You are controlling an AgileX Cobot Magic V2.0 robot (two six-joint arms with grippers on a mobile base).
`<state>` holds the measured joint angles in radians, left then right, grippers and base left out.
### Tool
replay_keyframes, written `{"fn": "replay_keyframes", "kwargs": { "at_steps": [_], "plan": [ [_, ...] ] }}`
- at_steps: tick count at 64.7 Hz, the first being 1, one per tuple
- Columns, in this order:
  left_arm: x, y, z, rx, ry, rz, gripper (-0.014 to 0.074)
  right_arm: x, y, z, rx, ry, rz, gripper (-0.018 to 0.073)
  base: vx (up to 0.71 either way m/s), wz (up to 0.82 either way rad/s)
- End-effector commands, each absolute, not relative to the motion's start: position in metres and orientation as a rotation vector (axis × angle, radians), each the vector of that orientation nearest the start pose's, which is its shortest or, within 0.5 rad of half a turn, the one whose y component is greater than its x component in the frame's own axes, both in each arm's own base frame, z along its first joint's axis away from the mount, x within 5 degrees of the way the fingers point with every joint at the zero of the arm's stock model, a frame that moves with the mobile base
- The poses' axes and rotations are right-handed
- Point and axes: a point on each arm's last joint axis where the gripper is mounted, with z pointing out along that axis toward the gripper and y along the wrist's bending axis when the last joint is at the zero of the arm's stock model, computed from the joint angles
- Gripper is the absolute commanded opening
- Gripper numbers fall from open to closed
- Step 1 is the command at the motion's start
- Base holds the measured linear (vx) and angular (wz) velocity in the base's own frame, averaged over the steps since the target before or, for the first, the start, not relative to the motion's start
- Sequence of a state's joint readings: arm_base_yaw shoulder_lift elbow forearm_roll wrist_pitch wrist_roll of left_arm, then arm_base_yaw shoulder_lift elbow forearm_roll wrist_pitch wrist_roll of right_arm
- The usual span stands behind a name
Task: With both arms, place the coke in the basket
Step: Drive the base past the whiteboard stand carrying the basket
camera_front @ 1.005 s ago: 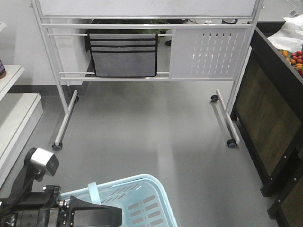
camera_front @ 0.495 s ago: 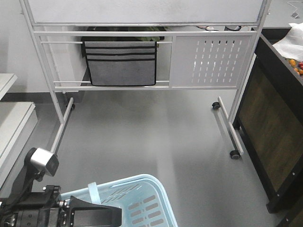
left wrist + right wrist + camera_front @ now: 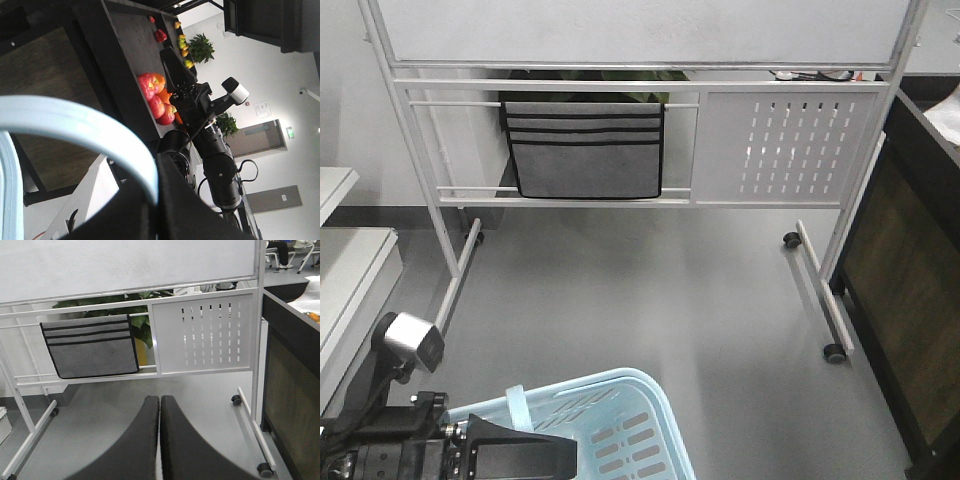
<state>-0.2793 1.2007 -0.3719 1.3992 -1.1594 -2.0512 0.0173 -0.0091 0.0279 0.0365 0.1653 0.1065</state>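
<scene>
**Left gripper on basket handle, right gripper closed**

Landmark: whiteboard stand [image 3: 620, 30], facing the robot across the grey floor.

- Basket [image 3: 655, 425]: on the robot's side of the stand and well apart from it. It sits at the bottom edge of the front view, left of the stand's middle. The frame crops it, so I can't tell if it rests on the floor or hangs.
- Left arm [image 3: 380, 440]: just beside the basket, on the side away from the stand's perforated panel [image 3: 785, 145]. Its silver block [image 3: 415, 340] sticks up toward the stand.
- Left gripper [image 3: 156, 195]: narrow, clamped on the basket handle [image 3: 75, 120]. In the left wrist view the pale blue arc runs straight in between the dark fingers.
- Right gripper [image 3: 160, 405]: fully closed, with the two black fingers [image 3: 142, 440] pressed together along their length. It points at the stand, roughly where the grey pocket organizer [image 3: 92, 347] meets the panel, and is well short of it.
- Right arm [image 3: 210, 140]: seen from the left wrist view against a dark surface [image 3: 127, 45] carrying red and orange fruit [image 3: 155, 100]. Its gripper end overlaps the fruit in that view; depth unclear.
- Coke: can't place it from any view.
- Dark cabinet [image 3: 910, 300]: just right of the stand, near its right caster [image 3: 834, 352].
</scene>
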Motion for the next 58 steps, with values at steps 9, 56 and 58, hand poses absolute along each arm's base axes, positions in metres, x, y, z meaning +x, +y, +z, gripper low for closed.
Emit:
{"fn": "replay_keyframes", "kwargs": {
  "at_steps": [9,56,58],
  "plan": [
    [0.1302,-0.1286,0.2596,0.344,1.954,-2.063,-0.0007,0.0561,0.0009,0.1915,0.096,1.593,0.116,-0.0005,0.18,0.10],
    [0.1302,-0.1286,0.2596,0.344,1.954,-2.063,-0.0007,0.0561,0.0009,0.1915,0.096,1.593,0.116,-0.0005,0.18,0.17],
    [0.1302,-0.1286,0.2596,0.344,1.954,-2.063,-0.0007,0.0561,0.0009,0.1915,0.096,1.593,0.116,-0.0005,0.17,0.25]
  ]
}}
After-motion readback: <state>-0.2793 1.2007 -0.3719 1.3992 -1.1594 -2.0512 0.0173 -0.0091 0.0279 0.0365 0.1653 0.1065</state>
